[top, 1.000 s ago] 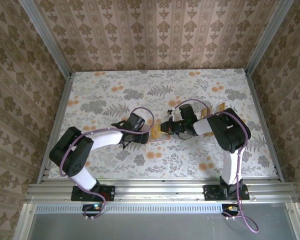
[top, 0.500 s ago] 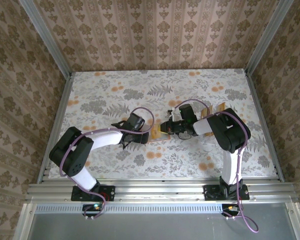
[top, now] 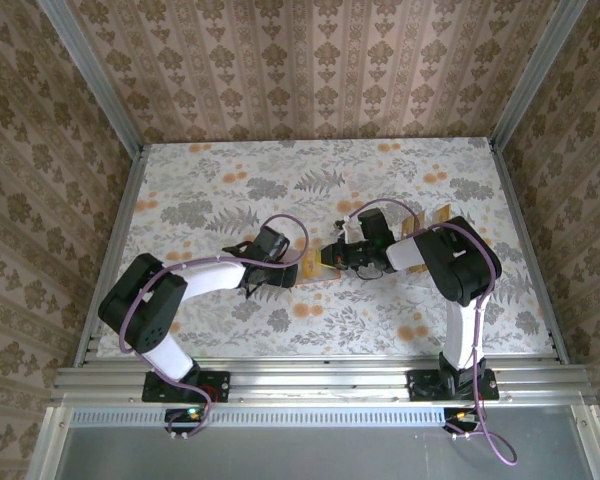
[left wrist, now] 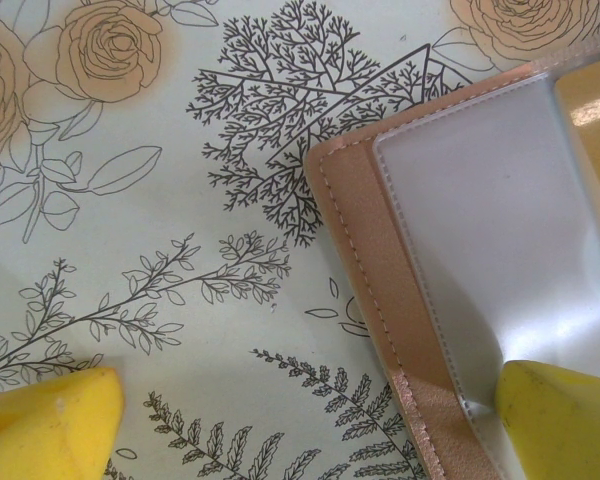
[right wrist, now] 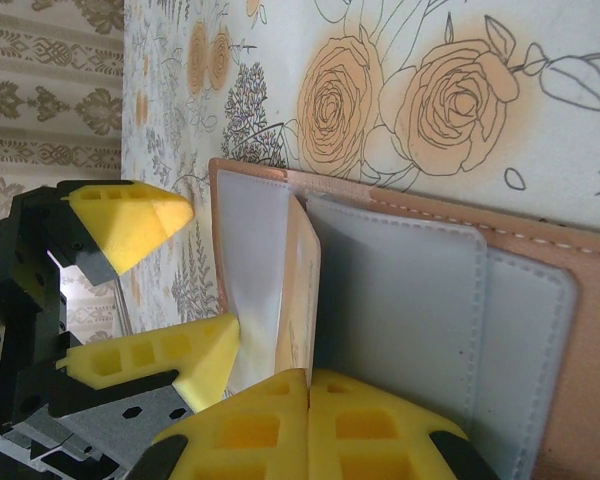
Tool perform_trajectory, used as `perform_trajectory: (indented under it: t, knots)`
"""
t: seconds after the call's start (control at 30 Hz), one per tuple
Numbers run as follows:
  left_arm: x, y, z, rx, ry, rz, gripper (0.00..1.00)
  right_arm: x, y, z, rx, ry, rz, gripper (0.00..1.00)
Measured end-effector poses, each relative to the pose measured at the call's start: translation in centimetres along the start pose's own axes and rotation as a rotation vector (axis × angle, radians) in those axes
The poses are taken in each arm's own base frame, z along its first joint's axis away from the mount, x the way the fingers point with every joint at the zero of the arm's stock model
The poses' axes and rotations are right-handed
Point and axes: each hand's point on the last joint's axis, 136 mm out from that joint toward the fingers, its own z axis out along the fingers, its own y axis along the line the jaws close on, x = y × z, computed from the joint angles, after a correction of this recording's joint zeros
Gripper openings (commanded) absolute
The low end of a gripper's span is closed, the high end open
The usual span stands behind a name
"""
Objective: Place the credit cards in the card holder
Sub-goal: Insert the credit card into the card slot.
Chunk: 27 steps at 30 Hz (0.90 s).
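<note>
Counting what showed: one card holder (right wrist: pixel 540 300), two arms, and one credit card (right wrist: pixel 302 290) clearly separate from the rest. More tan loose cards (top: pixel 442 213) lay at the right-centre of the top view, partly under the right arm (top: pixel 460 265), so their number could not be told.

The card holder lay open and flat on the floral table (top: pixel 230 190), at the middle of the top view between the two grippers. Its reddish-brown stitched border framed pale clear pockets.

The left arm (top: pixel 205 272) stretched low from the lower left toward the centre. The left gripper (left wrist: pixel 300 435) was spread wide. In its own wrist view one yellow fingertip sat over bare table at the lower left, and the other lay on the holder's clear pocket at the lower right.

The right arm rose from the lower right, folded over and pointed leftward at the holder. The right gripper (right wrist: pixel 308 400) was pressed together at the bottom of its wrist view, pinching the credit card by its near end. That card stood on edge over the holder, at the seam between two pockets. Whether its far end was inside a pocket could not be told.

The card's pale markings were too blurred to read, and no brand or lettering was legible on the holder.
</note>
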Motion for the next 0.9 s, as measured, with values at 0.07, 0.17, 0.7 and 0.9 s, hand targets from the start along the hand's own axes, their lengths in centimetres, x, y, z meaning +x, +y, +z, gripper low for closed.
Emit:
perform_trajectory:
  t: [0.07, 0.17, 0.7, 0.9]
  knots:
    - [0.0, 0.0, 0.0, 0.0, 0.0, 0.0, 0.97, 0.01, 0.0, 0.0, 0.0, 0.0, -0.005, 0.0]
    - [0.0, 0.0, 0.0, 0.0, 0.0, 0.0, 0.97, 0.04, -0.02, 0.0, 0.002, 0.003, -0.014, 0.0]
    - [0.0, 0.0, 0.0, 0.0, 0.0, 0.0, 0.97, 0.36, 0.14, 0.29, 0.01, 0.027, -0.03, 0.0]
    - [0.0, -0.01, 0.0, 0.0, 0.0, 0.0, 0.97, 0.41, 0.19, 0.35, 0.011, 0.029, -0.03, 0.02]
